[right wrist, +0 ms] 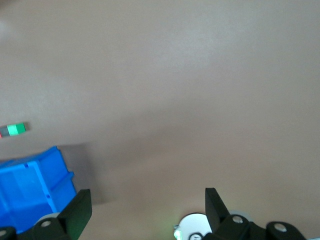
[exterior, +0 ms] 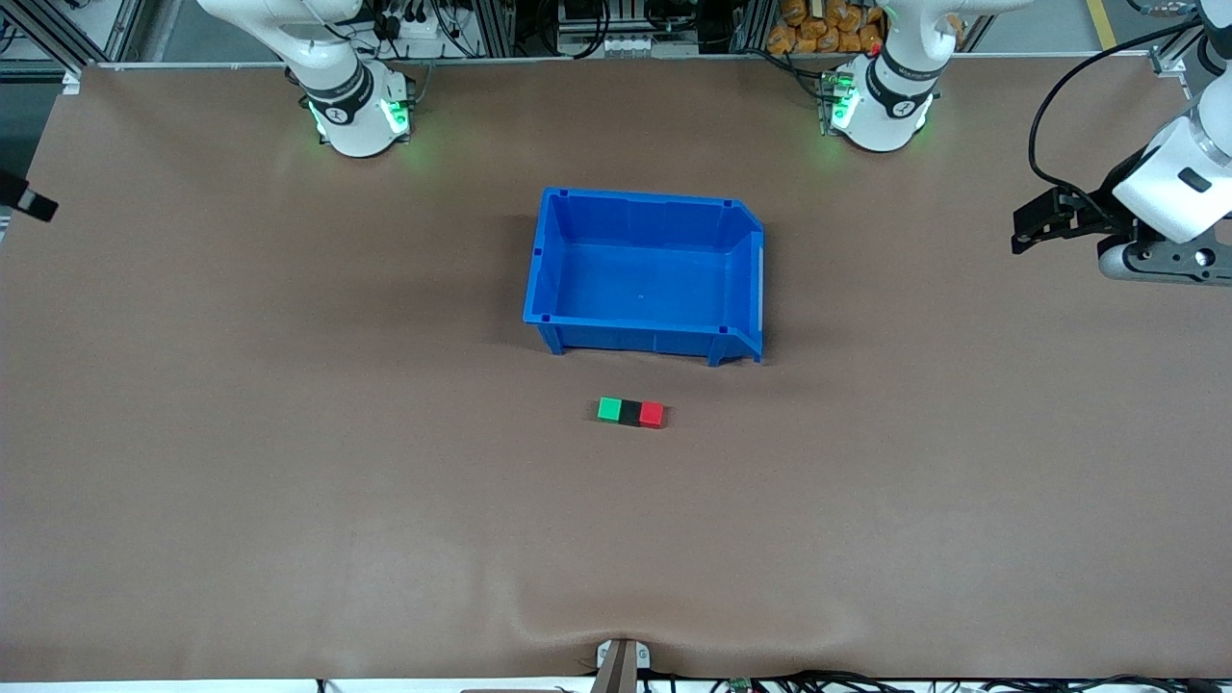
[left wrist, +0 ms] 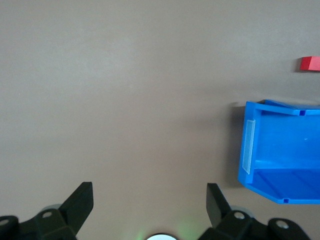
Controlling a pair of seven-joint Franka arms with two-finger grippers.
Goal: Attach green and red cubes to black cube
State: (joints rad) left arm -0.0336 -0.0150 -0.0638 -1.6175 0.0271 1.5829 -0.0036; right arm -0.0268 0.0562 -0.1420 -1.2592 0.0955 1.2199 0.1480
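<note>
A brown table cover (exterior: 289, 433) fills the frame, with aluminium framing (exterior: 58, 34) and cables (exterior: 597, 24) along the top edge.

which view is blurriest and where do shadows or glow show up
Right wrist view is softest: the green cube is a smear near the blue bin. Left wrist view is sharper, its bin crisp-edged. Front view is evenly lit, with faint shadow under the bin and green glow at both arm bases.
</note>
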